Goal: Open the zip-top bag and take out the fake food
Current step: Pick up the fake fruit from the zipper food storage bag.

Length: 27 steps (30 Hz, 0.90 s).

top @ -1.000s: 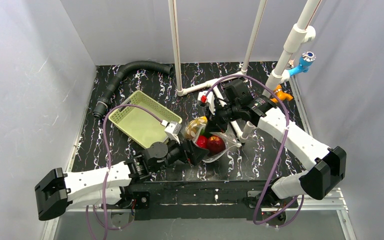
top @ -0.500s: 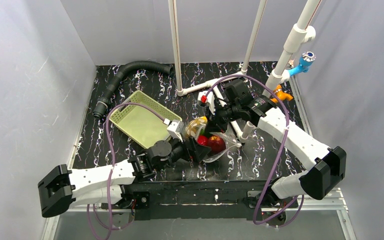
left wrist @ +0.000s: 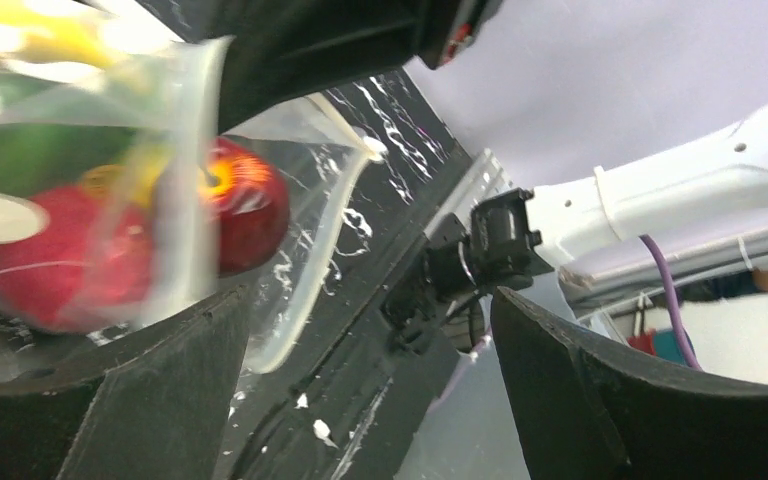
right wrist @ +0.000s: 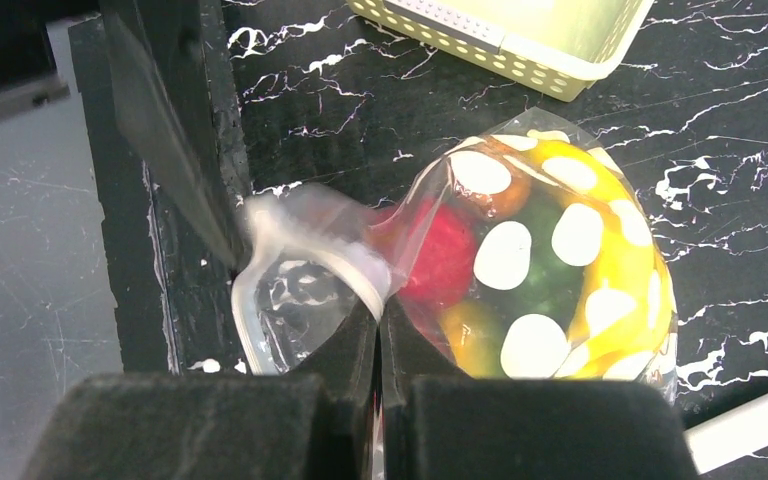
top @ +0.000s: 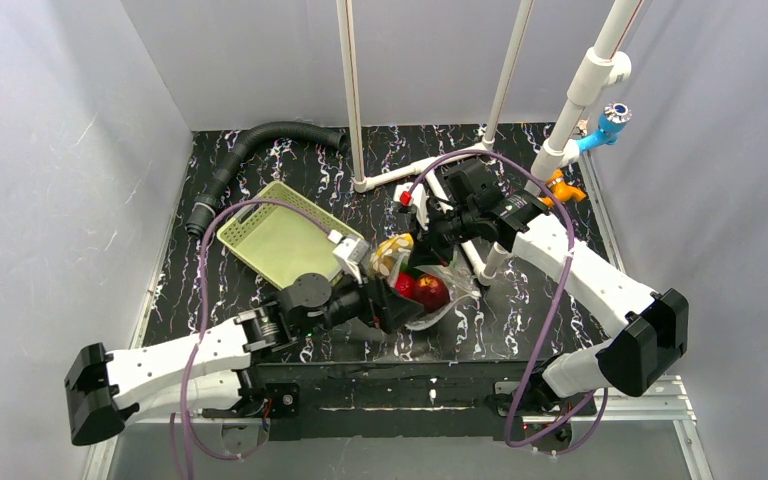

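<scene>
Zip-top bag lies near the middle of the bench's near edge, just beside the near corner of the pale green basket, with the fake food inside it. Right hand is closed tight, pinching one lip of the bag's mouth. Left hand is spread wide and holds nothing; the other lip curls just beside its left finger. Step in hand, as judged: parting the mouth, with one side held and the other not yet taken. The mouth looks partly open already, though how far the zip is undone cannot be told. Next move likely calls for the left hand to close on the free lip, or to go past it for the red fruit nearest the opening, while the right hand anchors the bag so it does not slide. Views: the right wrist camera alone shows the pinch itself; it also shows the white dots and the yellow, green and orange pieces deeper in the bag. The left wrist camera alone shows the gap between its open fingers; it also shows the red fruit close behind the lip. The top camera gives the layout of both arms and the basket, but both grips are hidden there.
</scene>
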Tool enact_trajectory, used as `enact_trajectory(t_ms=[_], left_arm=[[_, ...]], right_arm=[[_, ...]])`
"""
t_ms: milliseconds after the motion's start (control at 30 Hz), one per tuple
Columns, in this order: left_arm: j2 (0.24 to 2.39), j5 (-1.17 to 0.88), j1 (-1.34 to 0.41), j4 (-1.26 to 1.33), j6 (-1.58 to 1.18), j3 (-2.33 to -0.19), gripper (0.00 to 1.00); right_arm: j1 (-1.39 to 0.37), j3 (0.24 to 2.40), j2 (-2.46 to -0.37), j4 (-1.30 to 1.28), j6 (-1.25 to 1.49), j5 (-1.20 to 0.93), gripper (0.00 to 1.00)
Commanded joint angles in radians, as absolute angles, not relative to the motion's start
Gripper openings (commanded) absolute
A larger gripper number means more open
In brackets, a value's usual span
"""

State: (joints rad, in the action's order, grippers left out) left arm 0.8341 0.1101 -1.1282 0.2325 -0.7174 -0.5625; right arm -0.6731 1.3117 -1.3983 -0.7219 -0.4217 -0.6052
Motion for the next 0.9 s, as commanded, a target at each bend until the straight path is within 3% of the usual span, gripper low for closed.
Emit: enact_trajectory(t_ms=[0,867], left_arm=[[0.966,-0.073,-1.134,0.374,-0.691,-0.645,0.87],[1.118,0.128,-1.143,0.517,-0.677,-0.574,0.87]], right_arm=[[-0.667,1.339,-1.409,-0.706,-0.428,-0.603,0.01],[-0.669,1.342,-1.436,-0.702,-0.414,-0.633,0.01]])
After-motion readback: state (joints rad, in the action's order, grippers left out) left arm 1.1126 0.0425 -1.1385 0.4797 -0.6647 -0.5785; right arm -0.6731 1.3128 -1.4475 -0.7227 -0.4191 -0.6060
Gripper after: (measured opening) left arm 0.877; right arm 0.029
